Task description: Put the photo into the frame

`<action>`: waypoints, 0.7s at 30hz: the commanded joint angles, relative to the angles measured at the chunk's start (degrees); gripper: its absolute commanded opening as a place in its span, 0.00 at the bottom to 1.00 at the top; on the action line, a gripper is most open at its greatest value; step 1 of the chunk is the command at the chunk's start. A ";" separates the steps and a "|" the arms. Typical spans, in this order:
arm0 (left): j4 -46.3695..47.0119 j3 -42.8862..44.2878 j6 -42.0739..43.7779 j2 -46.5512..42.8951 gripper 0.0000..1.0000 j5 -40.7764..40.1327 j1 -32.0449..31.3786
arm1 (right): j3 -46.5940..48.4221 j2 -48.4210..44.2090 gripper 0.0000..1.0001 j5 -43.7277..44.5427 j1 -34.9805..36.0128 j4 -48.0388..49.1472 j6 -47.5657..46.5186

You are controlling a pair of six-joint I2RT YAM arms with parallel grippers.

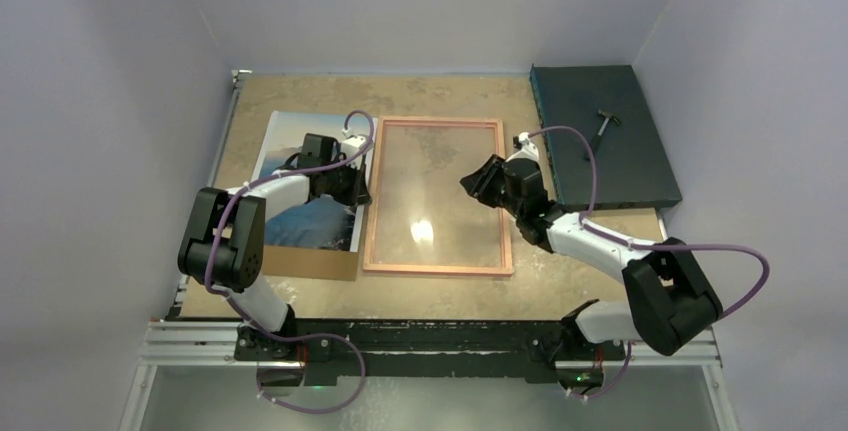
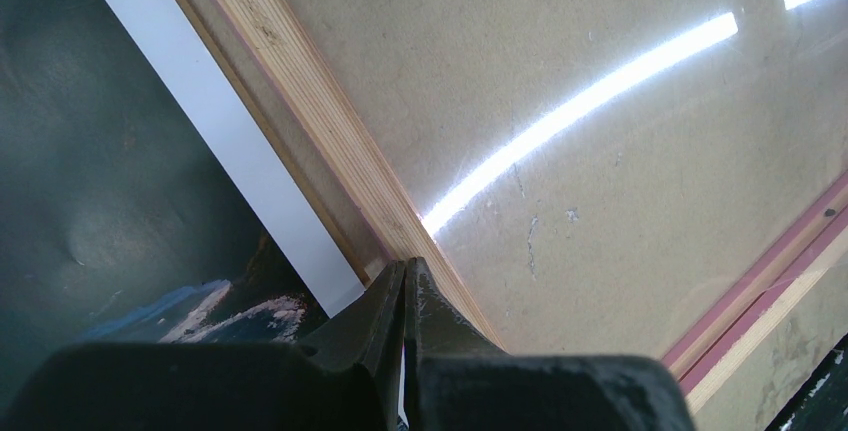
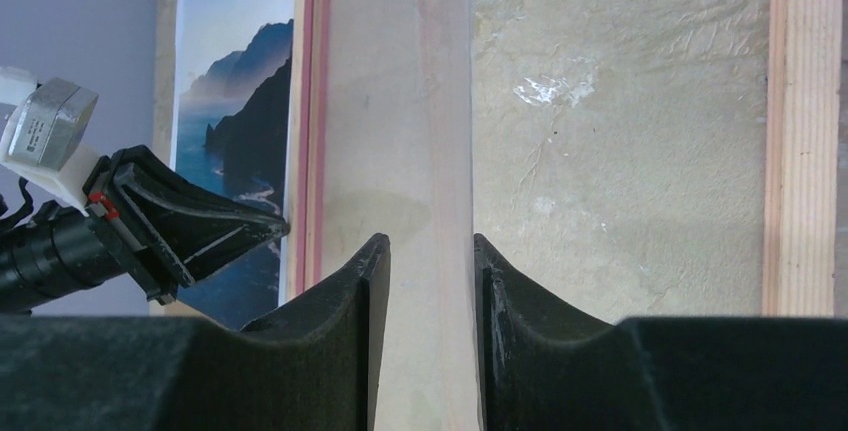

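The photo (image 1: pixel 288 146), blue sky over dark mountains, lies flat on the left of the table on a brown backing board (image 1: pixel 318 265). Beside it the frame (image 1: pixel 437 270) lies flat, with wood-coloured and pink rails around a clear pane (image 1: pixel 430 176). My left gripper (image 1: pixel 360 194) is shut. Its tips (image 2: pixel 405 269) sit where the photo's white border (image 2: pixel 215 121) meets the frame's left rail (image 2: pixel 300 101). My right gripper (image 1: pixel 470 183) hovers over the frame near its right rail (image 3: pixel 800 151). Its fingers (image 3: pixel 428 246) stand apart with the raised edge of the clear pane between them. The right wrist view also shows the photo (image 3: pixel 235 101) and the left gripper (image 3: pixel 280 222).
A dark teal flat box (image 1: pixel 600 151) with a small hammer (image 1: pixel 605 121) on it lies at the back right, just past the frame. Purple walls close in the table on three sides. The arms' bases stand on the near rail (image 1: pixel 430 336).
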 commanded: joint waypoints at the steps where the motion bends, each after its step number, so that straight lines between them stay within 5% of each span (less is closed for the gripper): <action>1: -1.23 -0.91 1.18 0.19 0.00 1.78 -1.01 | -0.69 -0.42 0.35 0.47 1.17 5.00 3.31; 11: -1.40 -0.81 1.35 -0.07 0.00 1.84 -0.97 | 0.03 1.38 0.38 0.64 1.72 5.70 3.52; 21: -1.64 -0.64 1.45 -0.30 0.00 1.79 -1.00 | 5.64 2.30 0.80 6.08 3.76 -7.28 -1.19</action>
